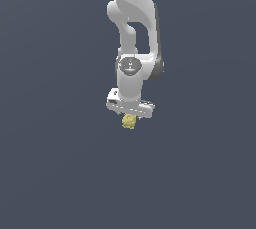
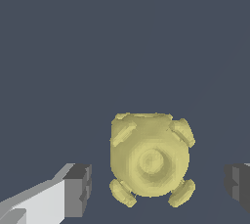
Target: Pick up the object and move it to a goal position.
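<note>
Gripper (image 2: 156,189) jaws stood apart, straddling the object (image 2: 149,162) w/o touching. Best approach: centre it btwn pads, descend, then close evenly.

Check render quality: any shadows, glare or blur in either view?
Exterior view: flat even lighting, no cast shadow under the arm or the object, no glare, edges sharp. Wrist view: the object shows soft shading only, no highlight; the gripper fingers are crisp but cut off by the frame edge.
</note>
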Motion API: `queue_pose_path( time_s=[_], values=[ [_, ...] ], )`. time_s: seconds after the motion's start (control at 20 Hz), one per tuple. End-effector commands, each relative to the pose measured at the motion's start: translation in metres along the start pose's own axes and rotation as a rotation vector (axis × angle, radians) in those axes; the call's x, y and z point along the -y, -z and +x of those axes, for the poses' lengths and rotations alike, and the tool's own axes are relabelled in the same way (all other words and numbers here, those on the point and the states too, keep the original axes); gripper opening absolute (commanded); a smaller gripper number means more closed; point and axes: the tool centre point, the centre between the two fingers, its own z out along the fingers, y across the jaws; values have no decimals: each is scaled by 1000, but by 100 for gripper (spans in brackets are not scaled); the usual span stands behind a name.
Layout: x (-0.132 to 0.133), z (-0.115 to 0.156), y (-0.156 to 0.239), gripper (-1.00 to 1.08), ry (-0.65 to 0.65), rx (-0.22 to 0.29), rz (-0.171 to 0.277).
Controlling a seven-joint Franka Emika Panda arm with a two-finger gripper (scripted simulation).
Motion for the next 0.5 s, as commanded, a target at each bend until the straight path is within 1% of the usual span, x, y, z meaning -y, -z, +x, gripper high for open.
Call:
queue_pose_path(
  time_s=[0.0,0.25,0.45],
  values=[
    [0,-1,-9,100,-1,1,0],
    [0,-2,-34,100,-3,1,0],
    [0,-1,-43,100,-3,0,0]
  ],
)
